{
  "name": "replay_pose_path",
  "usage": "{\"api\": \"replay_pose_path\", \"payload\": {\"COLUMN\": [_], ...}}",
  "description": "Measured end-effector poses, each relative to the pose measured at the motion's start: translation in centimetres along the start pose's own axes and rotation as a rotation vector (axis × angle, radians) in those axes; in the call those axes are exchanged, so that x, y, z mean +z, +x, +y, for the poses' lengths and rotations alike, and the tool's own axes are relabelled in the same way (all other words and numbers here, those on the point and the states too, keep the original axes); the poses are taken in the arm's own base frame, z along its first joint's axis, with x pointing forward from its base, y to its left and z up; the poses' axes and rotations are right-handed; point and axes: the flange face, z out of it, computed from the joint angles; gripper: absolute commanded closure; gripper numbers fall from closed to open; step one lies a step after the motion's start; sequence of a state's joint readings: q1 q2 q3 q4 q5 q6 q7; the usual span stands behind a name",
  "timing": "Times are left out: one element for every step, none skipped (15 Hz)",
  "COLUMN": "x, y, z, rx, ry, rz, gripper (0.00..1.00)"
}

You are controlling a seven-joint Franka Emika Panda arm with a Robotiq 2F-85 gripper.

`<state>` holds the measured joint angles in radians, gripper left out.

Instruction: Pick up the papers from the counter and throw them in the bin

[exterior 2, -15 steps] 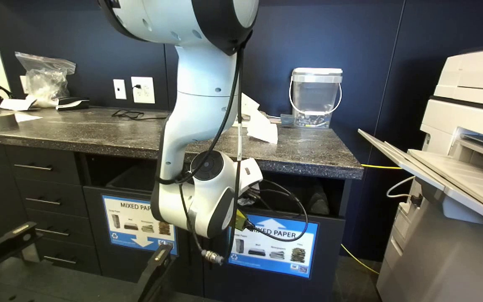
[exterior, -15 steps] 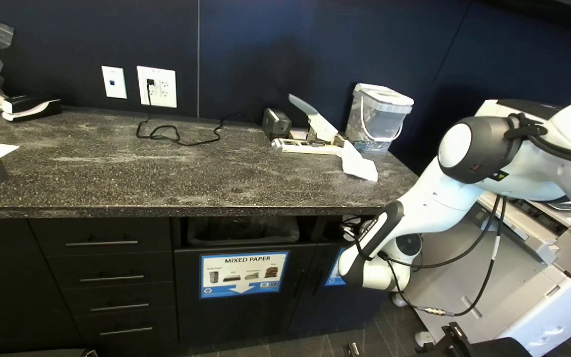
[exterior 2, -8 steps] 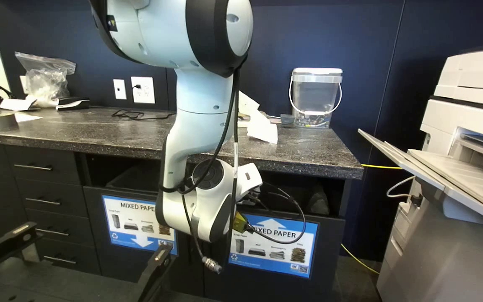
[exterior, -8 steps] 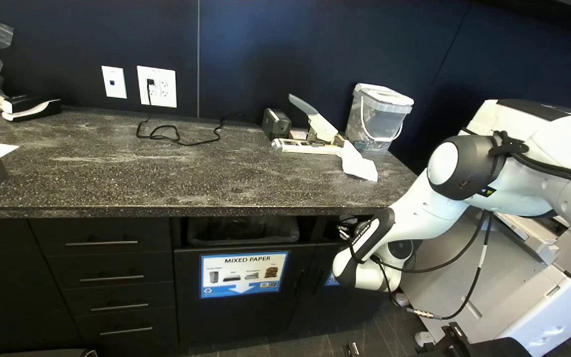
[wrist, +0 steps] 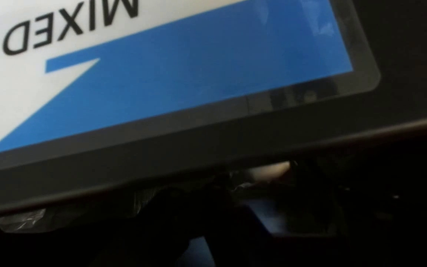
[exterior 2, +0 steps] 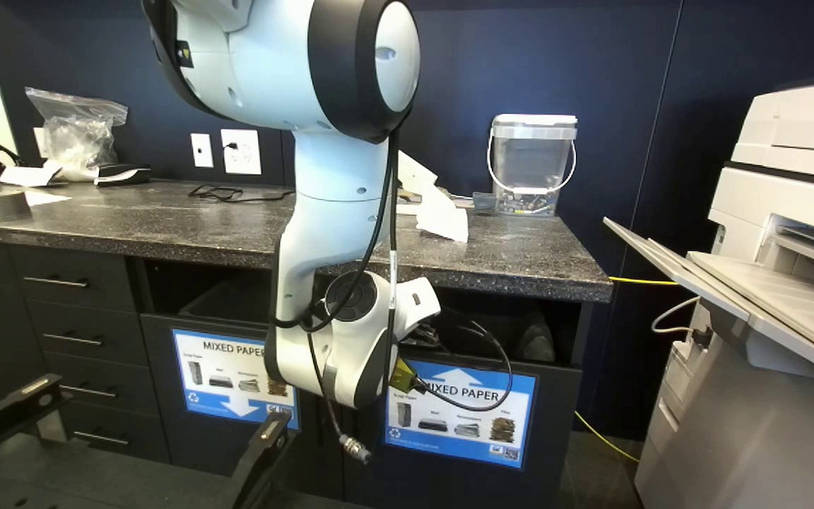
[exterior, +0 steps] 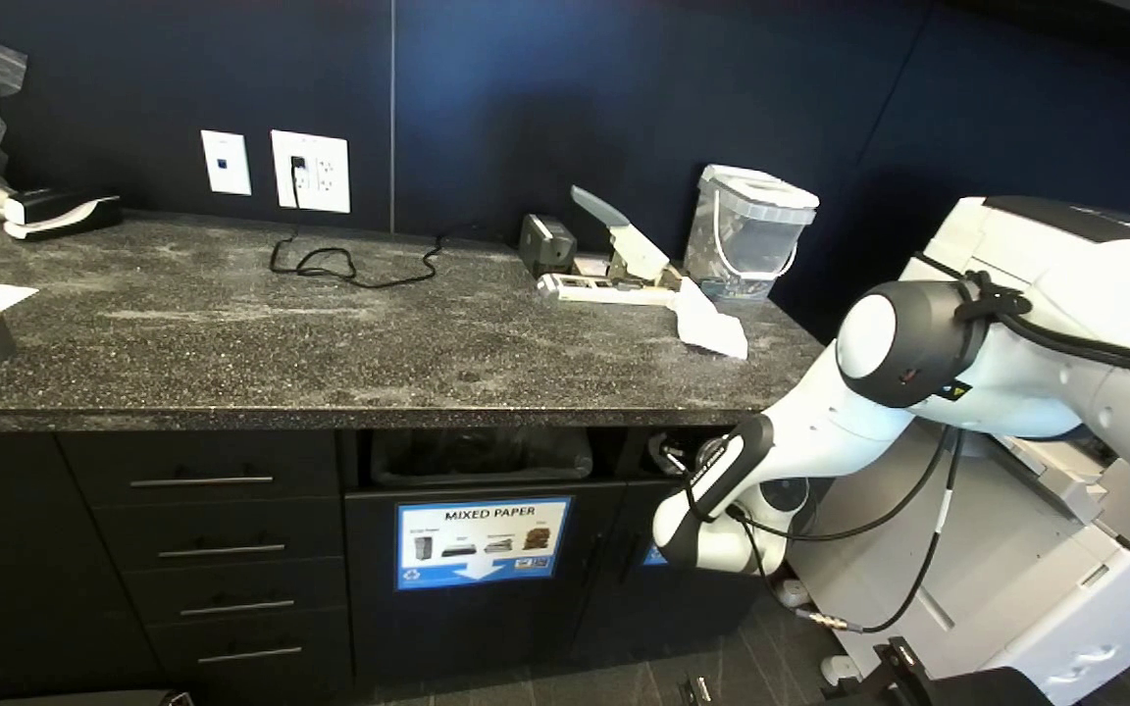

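Well, the gripper (wrist: 195,187) sits at the bin (exterior 2: 463,477) — spread or pressed together, can't tell.

The arm (exterior 2: 329,233) is white and rounded, with a dark collar (exterior: 933,343) around a white disc (exterior: 867,336). Round dimples (exterior 2: 361,190) dot it, black trim (exterior: 759,436) edges it in places, and a small tag (exterior: 955,390) is black and yellow. A black cable (exterior 2: 393,212) carries a pale sleeve (exterior 2: 392,267) and a metal connector (exterior 2: 354,448). Lower down are a dark dial (exterior 2: 361,300) and an olive block (exterior 2: 403,375). The tool (wrist: 195,190) shows as a black silhouette.
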<state>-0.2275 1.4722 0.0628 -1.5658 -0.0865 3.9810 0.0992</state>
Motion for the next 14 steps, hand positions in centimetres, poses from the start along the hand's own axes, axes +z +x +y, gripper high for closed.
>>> {"api": "replay_pose_path", "payload": {"x": [0.0,0.0,0.0,0.0,0.0,0.0,0.0,-0.1,-0.2,-0.3,-0.5,-0.7,-1.0,-1.4], "y": [0.0,0.0,0.0,0.0,0.0,0.0,0.1,0.2,0.3,0.4,0.6,0.8,1.1,1.4], "z": [-0.1,-0.1,-0.1,-0.1,-0.1,0.0,0.0,0.1,0.2,0.3,0.5,0.5,0.6,0.6], "rx": [-0.001,-0.002,-0.003,-0.005,-0.006,-0.007,-0.01,-0.014,-0.018,-0.022,-0.027,-0.029,-0.032,-0.034], "ry": [0.001,0.001,0.001,0.001,0.001,0.0,-0.001,-0.002,-0.003,-0.005,-0.006,-0.008,-0.009,-0.01], "rz": [0.0,0.0,0.0,0.0,0.0,0.001,0.002,0.002,0.003,0.006,0.008,0.006,0.001,-0.004], "gripper": [0.09,0.02,0.0,0.0,0.0,0.0,0.0,0.0,0.0,0.0,0.0,0.0,0.0,0.0]}}
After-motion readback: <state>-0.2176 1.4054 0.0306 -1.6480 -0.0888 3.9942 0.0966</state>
